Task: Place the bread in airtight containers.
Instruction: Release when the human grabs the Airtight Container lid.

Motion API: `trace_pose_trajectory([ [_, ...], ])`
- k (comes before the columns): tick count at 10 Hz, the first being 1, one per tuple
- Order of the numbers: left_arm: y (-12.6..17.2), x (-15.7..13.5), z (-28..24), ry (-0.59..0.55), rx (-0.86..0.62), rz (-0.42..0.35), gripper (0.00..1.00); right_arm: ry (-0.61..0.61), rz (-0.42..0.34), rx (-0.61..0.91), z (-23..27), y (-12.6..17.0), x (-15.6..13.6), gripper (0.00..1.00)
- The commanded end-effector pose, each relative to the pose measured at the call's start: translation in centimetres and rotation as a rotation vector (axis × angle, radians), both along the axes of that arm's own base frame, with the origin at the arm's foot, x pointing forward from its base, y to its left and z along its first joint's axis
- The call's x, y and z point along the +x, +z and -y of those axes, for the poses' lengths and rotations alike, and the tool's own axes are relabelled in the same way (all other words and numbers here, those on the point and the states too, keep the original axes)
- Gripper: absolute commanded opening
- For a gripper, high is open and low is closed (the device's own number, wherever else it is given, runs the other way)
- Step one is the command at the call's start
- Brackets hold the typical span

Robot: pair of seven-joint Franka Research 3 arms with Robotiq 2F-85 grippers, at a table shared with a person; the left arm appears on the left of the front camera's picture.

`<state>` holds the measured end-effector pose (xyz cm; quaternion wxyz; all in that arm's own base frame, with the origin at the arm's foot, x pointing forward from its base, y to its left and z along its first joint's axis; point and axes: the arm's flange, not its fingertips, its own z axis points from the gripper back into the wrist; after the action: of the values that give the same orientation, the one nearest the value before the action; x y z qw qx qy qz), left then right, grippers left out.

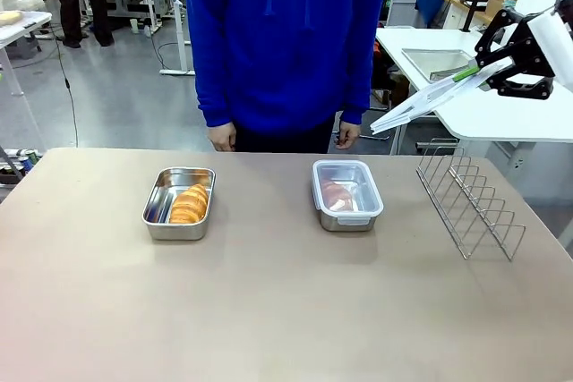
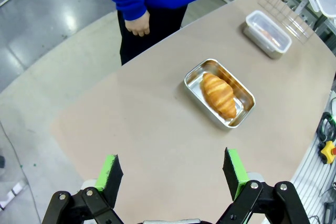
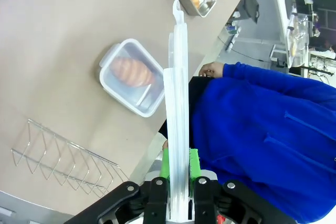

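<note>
Lidding step: right gripper (image 1: pixel 479 72) is clamped on a clear plastic lid (image 1: pixel 421 103) above the bench's far right edge; left gripper (image 2: pixel 173 174) gapes empty. Golden croissant (image 1: pixel 190 204) lies in the uncovered steel tin (image 1: pixel 178 202) left of centre; next, right gripper opens.

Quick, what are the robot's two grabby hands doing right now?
Left gripper: open, holding nothing.
Right gripper: shut on a clear lid, held up above the table.
</note>
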<state>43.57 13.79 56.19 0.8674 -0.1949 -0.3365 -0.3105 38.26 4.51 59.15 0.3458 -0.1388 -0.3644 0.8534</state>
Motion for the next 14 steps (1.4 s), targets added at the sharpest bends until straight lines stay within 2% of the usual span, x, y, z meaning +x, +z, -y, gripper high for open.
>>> trace_pose_trajectory([
  [1, 0.35, -0.01, 0.06, 0.005, 0.001, -0.013, 1.00, -0.001, 0.003, 0.025, 0.08, 0.17, -0.16, 0.00],
  [14, 0.35, -0.01, 0.06, 0.005, 0.001, -0.013, 1.00, -0.001, 0.003, 0.025, 0.08, 0.17, -0.16, 0.00],
])
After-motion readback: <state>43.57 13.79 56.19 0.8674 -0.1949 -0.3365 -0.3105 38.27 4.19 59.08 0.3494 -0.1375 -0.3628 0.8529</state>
